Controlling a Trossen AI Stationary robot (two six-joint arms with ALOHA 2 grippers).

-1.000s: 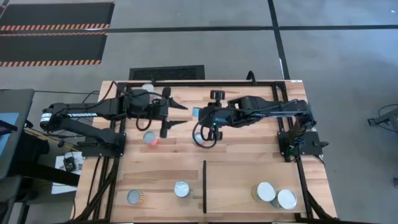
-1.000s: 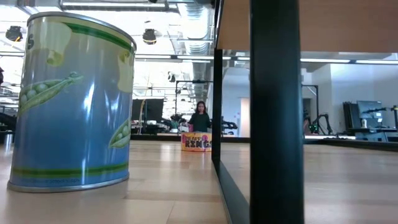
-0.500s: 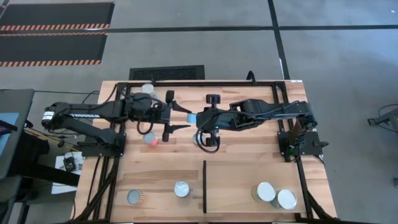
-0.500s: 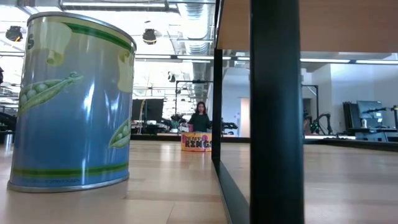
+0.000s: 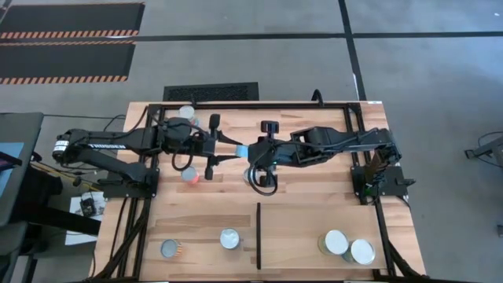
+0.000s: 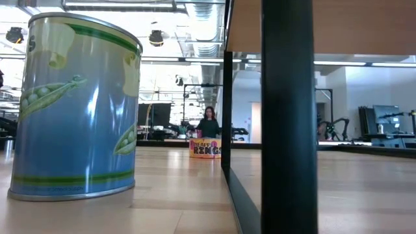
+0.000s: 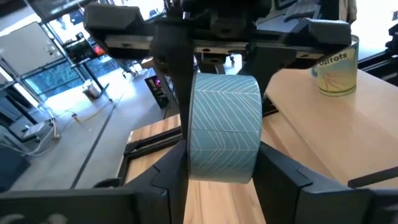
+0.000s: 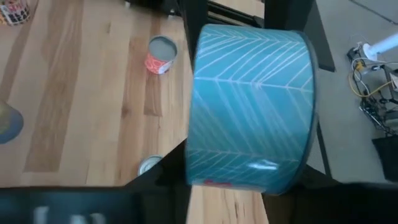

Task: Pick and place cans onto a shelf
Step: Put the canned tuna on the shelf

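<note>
A pale blue can (image 5: 242,148) with a chevron label hangs above the table's middle, between both grippers. My left gripper (image 5: 232,148) reaches it from the left and is shut on it. My right gripper (image 5: 250,151) meets it from the right and is opening to let it go. An orange can (image 5: 189,174) stands on its base below the left arm. Two cans (image 5: 335,242) (image 5: 362,251) stand on the shelf (image 5: 302,224), right of the black divider (image 5: 258,236). My left gripper pinches the blue can's flat ends between its two fingers, coming about level from the table's left. The can is lifted clear of the table. My right gripper has the can's flat ends between its two fingers, slanting down from the table's right.
More cans stand at the front left (image 5: 170,249) (image 5: 229,238) and at the back left (image 5: 186,112). The low view shows a pea can (image 6: 75,107) close by. A carrots can (image 7: 336,65) stands beyond the right arm. The black frame (image 5: 338,103) borders the back edge.
My left gripper's fingers have drawn together onto the blue can, which the right gripper had brought a little toward the table's left. The can stays lifted between the two grippers.
</note>
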